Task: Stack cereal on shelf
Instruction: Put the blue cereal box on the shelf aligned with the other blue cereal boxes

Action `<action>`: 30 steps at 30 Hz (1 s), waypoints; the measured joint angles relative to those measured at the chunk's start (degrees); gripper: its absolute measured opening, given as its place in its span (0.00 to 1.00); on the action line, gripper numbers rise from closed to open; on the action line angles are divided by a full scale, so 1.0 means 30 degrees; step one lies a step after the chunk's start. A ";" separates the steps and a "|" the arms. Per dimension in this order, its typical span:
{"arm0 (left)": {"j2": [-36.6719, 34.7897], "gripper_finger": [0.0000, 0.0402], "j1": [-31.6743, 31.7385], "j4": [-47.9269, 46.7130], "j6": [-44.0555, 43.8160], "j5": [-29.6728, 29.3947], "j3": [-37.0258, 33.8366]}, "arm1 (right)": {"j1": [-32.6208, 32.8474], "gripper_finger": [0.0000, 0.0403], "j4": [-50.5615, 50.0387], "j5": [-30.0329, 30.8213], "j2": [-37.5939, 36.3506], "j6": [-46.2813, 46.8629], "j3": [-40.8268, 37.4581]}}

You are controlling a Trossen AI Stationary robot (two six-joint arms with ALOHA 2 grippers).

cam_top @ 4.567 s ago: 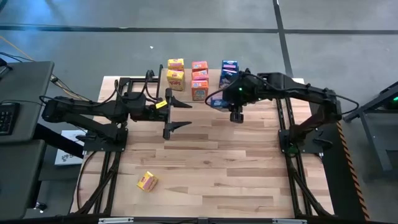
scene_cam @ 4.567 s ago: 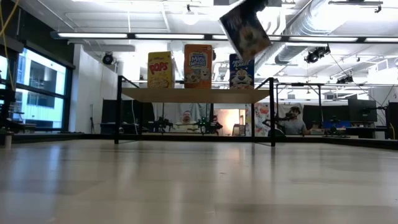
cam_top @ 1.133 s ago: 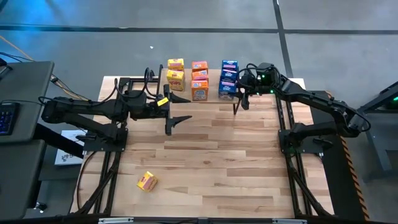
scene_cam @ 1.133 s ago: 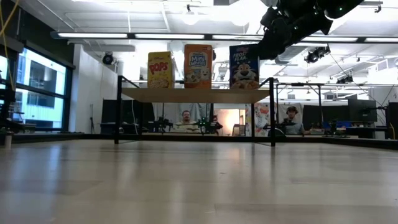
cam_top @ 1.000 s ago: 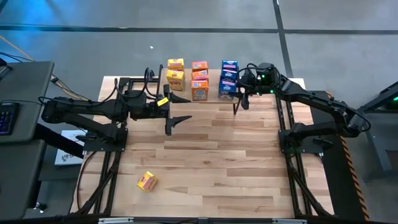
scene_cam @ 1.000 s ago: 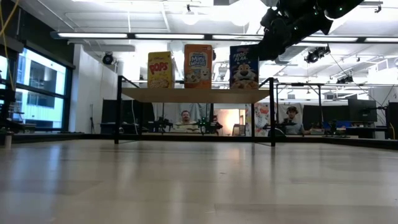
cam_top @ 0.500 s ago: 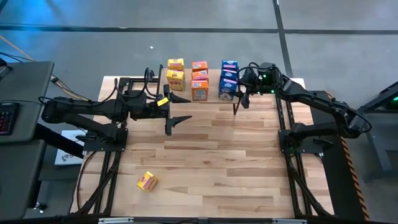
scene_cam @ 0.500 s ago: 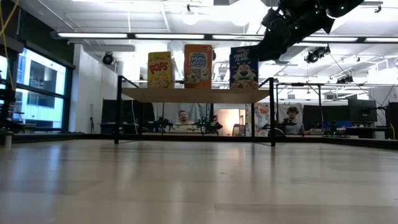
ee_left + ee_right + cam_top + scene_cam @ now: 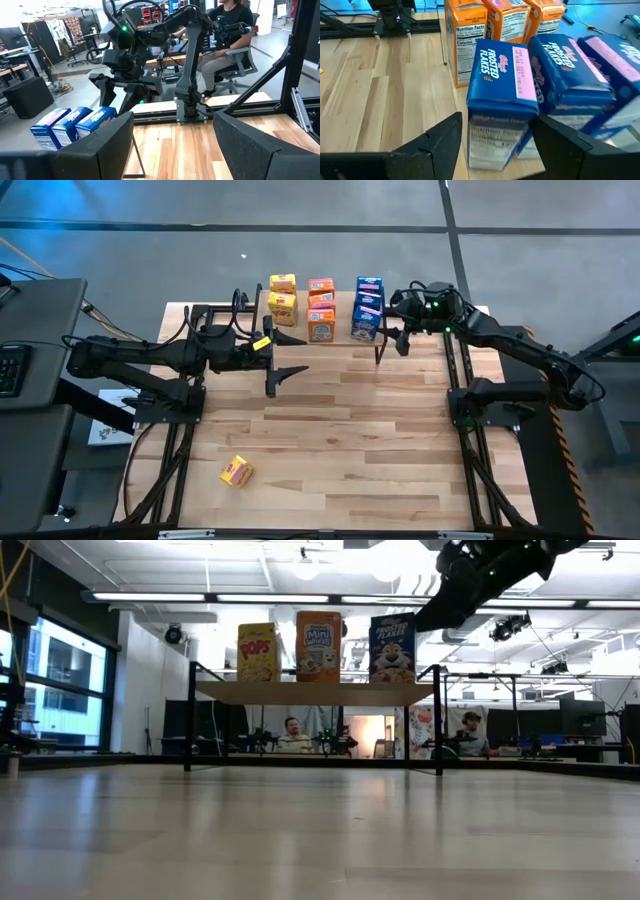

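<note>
While the right gripper (image 9: pixel 399 332) hangs released beside the blue boxes (image 9: pixel 366 307) on the shelf (image 9: pixel 312 692), orange boxes (image 9: pixel 321 310) stand next along. A stray yellow box (image 9: pixel 236 471) lies far off; the left gripper (image 9: pixel 290 366) waits agape mid-table.

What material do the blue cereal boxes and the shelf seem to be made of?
The blue cereal boxes look like thin printed cardboard with a slightly glossy finish: sharp folded edges and printed panels show. The shelf seems to have a light wood top, pale and matte, on thin black legs, probably painted metal, though the pictures leave that open.
</note>
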 joint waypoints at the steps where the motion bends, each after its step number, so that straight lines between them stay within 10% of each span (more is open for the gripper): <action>1: 0.0000 0.66 0.0000 0.0000 -0.0004 0.0000 0.0000 | 0.0000 0.57 -0.0161 0.0102 -0.0218 0.0017 0.0000; 30: 0.0000 0.66 -0.0004 0.0000 -0.0004 0.0000 0.0000 | 0.2805 0.57 -0.1817 0.2909 -0.0327 0.3438 0.0000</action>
